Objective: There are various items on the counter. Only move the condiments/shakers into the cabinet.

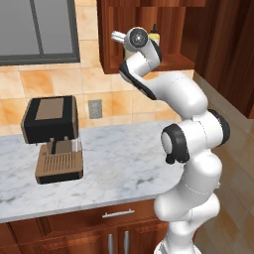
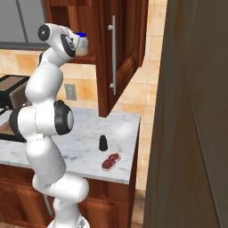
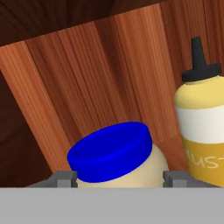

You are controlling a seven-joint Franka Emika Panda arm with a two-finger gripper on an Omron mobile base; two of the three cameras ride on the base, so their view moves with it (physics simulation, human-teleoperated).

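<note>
Marbled stone counter [image 2: 89,133] runs under the dark wooden wall cabinet [image 1: 171,30], and your arm is reached up into that open cupboard. Look at the hand view: the blue-lidded jar [image 3: 116,157] sits low between the two finger tips, which flank its shoulders, so I judge the gripper [image 3: 118,179] to be holding the jar or only just letting go; you cannot tell from these pictures whether the pads press on the glass, because the tips are cut off at the bottom edge. The jar's base is hidden too, so whether it rests on the shelf is unclear. In the right base view the jar's blue lid peeks out beside the wrist at shelf height. The yellow squeeze bottle [image 3: 203,127] stands upright just beside the jar against the cabinet's back panel, its label cut by the frame; it appears already stowed, leaving room alongside. Down on the counter near the right end, the small black shaker [image 2: 103,142] still waits, close to the dark-red lumpy object [image 2: 111,161], which should stay put. A coffee machine [image 1: 52,136] stands well apart on the left.
</note>
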